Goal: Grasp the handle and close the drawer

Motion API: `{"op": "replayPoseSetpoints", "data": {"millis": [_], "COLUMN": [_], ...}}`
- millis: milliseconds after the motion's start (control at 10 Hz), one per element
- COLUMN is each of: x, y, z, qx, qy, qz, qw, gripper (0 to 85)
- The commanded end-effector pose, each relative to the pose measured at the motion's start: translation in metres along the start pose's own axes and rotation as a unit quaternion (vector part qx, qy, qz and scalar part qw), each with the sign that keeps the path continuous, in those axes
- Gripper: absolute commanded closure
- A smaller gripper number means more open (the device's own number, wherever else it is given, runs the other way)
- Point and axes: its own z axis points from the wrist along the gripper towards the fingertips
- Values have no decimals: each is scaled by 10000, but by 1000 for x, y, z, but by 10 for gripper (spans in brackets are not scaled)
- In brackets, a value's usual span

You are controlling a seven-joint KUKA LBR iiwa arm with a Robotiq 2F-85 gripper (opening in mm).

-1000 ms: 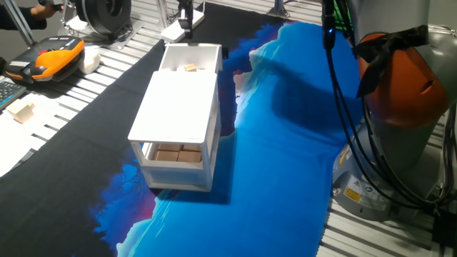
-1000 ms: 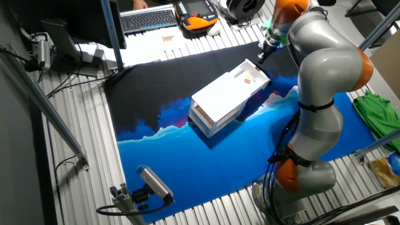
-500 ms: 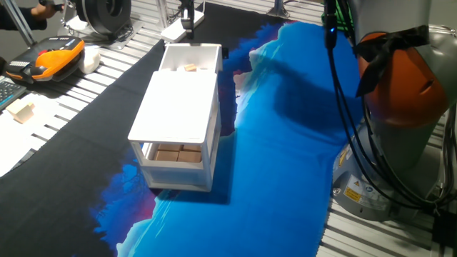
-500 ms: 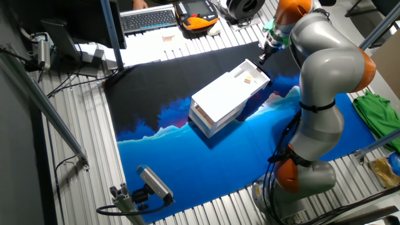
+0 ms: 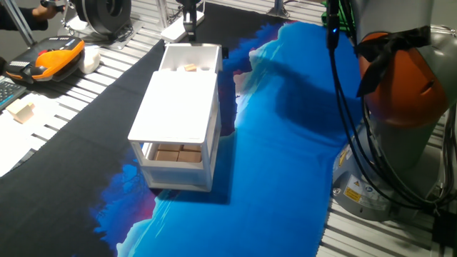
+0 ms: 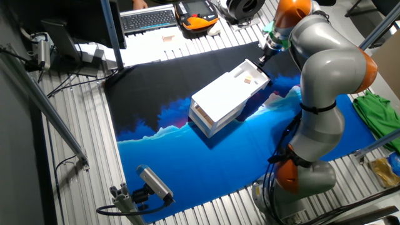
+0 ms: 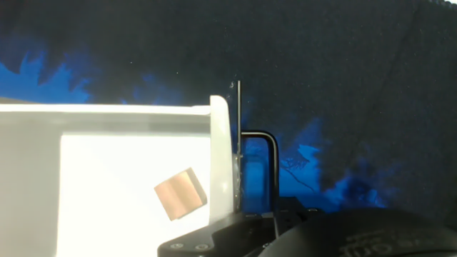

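The small white cabinet (image 5: 178, 107) stands on the blue and black cloth, and also shows in the other fixed view (image 6: 222, 99). Its upper drawer (image 5: 191, 51) is pulled out at the far end, with one tan block (image 5: 189, 68) inside. In the hand view the drawer's front wall (image 7: 220, 160) is upright, with the block (image 7: 181, 194) to its left. The thin black wire handle (image 7: 270, 168) sticks out to its right. My gripper (image 5: 189, 25) hangs just beyond the drawer's far end (image 6: 262, 55). Its fingers are too dark and small to read.
The lower tier holds tan wooden blocks (image 5: 177, 152). An orange and black device (image 5: 57, 57) and a small white box (image 5: 91, 57) lie at the back left. A keyboard (image 6: 148, 19) lies past the cloth. The robot base (image 5: 400, 121) with cables stands at the right.
The arm has shifted very slightly at the drawer's far end. The drawer and the block have not moved.
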Motion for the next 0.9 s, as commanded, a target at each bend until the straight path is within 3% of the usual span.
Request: {"op": "replayPoseSetpoints", "data": {"millis": [0, 200, 500, 800], "x": [0, 1, 1, 1], "y": [0, -1, 1, 1], "z": [1, 6, 7, 7], "qx": [16, 15, 86, 304], "qy": [-1, -21, 90, 163], "qz": [-15, -31, 32, 145], "qw": [10000, 10000, 9999, 9993], "gripper": [850, 850, 850, 850]}}
